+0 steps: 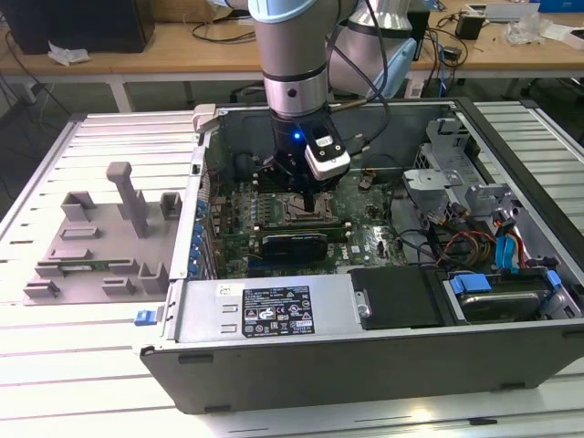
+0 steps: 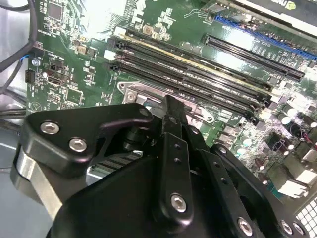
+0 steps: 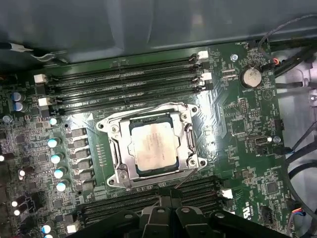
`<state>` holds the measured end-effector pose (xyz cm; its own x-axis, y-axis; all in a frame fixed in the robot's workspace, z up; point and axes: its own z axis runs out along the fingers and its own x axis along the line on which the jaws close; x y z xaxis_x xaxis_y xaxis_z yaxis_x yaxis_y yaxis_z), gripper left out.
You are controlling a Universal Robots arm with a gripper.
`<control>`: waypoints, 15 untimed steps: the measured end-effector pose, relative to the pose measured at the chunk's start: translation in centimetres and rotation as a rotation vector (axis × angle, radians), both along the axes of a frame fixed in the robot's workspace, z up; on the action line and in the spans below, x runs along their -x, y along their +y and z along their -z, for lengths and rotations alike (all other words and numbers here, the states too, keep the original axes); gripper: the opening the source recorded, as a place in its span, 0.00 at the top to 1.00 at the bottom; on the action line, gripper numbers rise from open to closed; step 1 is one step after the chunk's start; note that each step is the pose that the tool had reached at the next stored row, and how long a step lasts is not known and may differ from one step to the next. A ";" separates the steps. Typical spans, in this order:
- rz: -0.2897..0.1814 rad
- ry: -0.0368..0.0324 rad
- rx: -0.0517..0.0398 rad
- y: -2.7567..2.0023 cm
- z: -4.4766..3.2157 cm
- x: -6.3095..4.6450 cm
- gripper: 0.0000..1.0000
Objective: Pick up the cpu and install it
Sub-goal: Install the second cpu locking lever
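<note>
Inside the case (image 1: 274,315), the cpu (image 3: 153,147) is lying in the socket (image 3: 151,145). Above it the gripper (image 1: 310,203) is hanging; it is pressed together, with nothing in it.

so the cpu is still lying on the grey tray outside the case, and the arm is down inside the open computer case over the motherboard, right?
Not quite. The cpu is not on the grey tray; the first wrist view shows it sitting in the metal-framed socket on the motherboard. The rest holds: in the exterior view the arm reaches down into the open computer case, with the gripper over the board.
</note>
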<state>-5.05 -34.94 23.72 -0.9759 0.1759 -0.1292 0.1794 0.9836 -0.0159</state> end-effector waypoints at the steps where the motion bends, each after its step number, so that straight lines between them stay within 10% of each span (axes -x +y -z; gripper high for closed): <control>1: 0.000 0.0070 0.0003 -0.01 -0.01 0.0 0.89; 15: -0.117 0.0154 0.0006 -0.26 0.27 0.0 0.89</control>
